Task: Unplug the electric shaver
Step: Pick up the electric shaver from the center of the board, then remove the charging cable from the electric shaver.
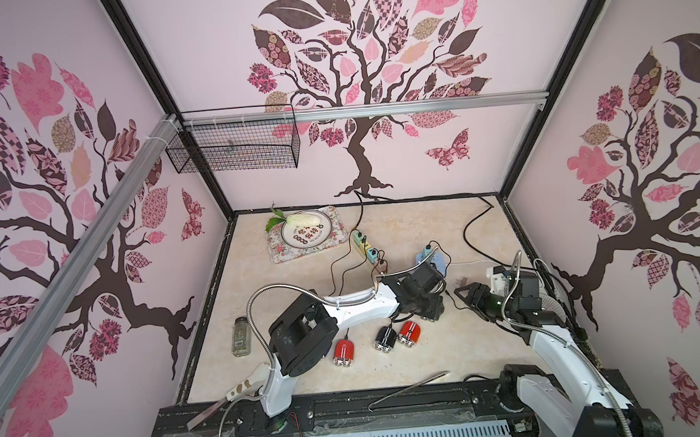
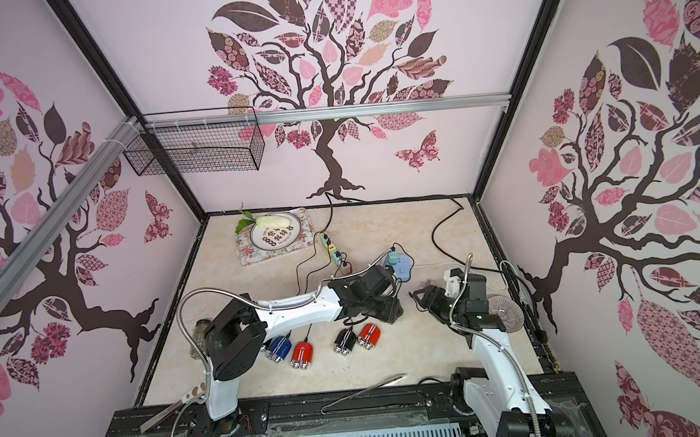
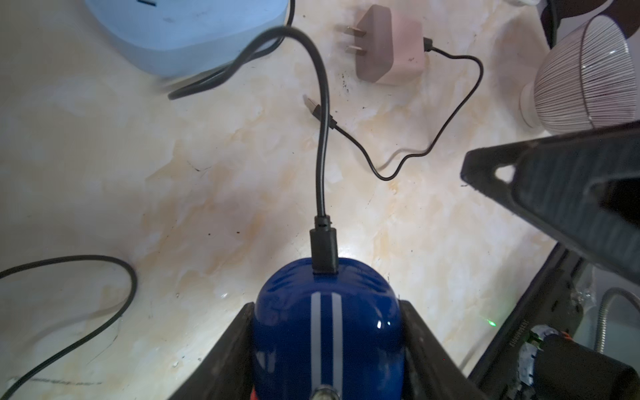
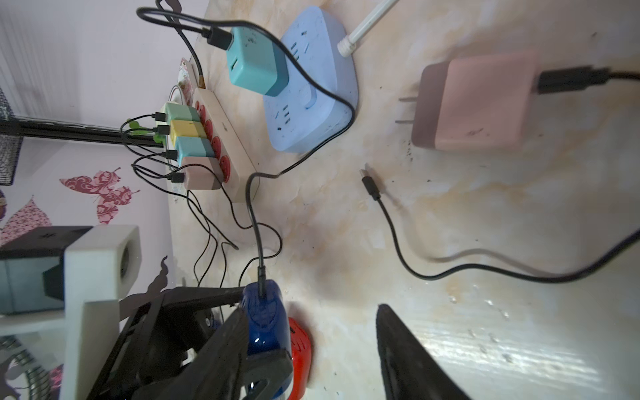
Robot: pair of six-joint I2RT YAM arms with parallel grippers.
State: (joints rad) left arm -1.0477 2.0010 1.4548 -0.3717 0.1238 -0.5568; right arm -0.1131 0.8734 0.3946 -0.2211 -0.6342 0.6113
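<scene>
Blue shaver [image 3: 327,346], white-striped, is clamped in your left gripper [image 3: 327,308]. One finger sits tight on each flank, and the rounded end pokes out past the fingertips. Can't tell whether it rests on the table [image 3: 156,180] or hangs just above it.

Plug [image 3: 324,249] is seated in that rounded end, straight ahead of the left fingertips. Its charging cable [image 3: 322,138] runs away from the gripper and curves past the light-blue power strip [image 4: 311,90]. It ends in the teal adapter [image 4: 256,65] plugged into that strip.

Right gripper [image 4: 311,311] has its jaws apart with nothing between them. It faces the shaver from the side, opposite your left gripper. In the right wrist view one of its fingers overlaps the shaver body. The other stands well clear over bare table. The plug sits just ahead of the near fingertip. Can't tell whether that finger touches the shaver.

Ahead of the right gripper, the pink adapter [image 4: 478,100] lies loose on the table with its prongs bare. The free end of its thin cable [image 4: 394,242] lies between the adapter and the fingertips.

Red shaver [image 4: 301,349] is just beside the held one, partly hidden by it. Beige power strip [image 4: 228,156], carrying four adapters, lies beyond the left gripper.
</scene>
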